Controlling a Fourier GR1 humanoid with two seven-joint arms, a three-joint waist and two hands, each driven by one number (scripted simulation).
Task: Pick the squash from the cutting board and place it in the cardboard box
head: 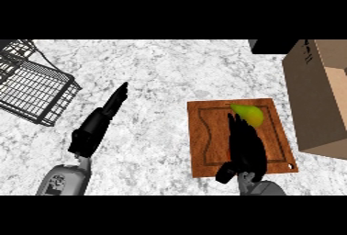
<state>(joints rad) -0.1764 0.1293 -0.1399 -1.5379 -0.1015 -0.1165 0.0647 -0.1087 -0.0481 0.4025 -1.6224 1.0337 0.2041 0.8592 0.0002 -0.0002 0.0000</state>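
A robot's right robot hand (pixel 245 146) stretches over the wooden cutting board (pixel 203 137), straight, released fingers reaching the near end of the yellow-green squash (pixel 248 114) at the board's far edge. The pick-up appears under way, nothing grasped yet. Next, fingers must curl round the squash, then lift it rightward into the cardboard box (pixel 318 101). The left robot hand (pixel 112 104) hovers, fingers straight, over the speckled tabletop (pixel 149 69) near a wire basket (pixel 34 87).

Right hand (pixel 245 147) fingers (pixel 234 120) touching squash (pixel 249 114), cutting board (pixel 203 137)
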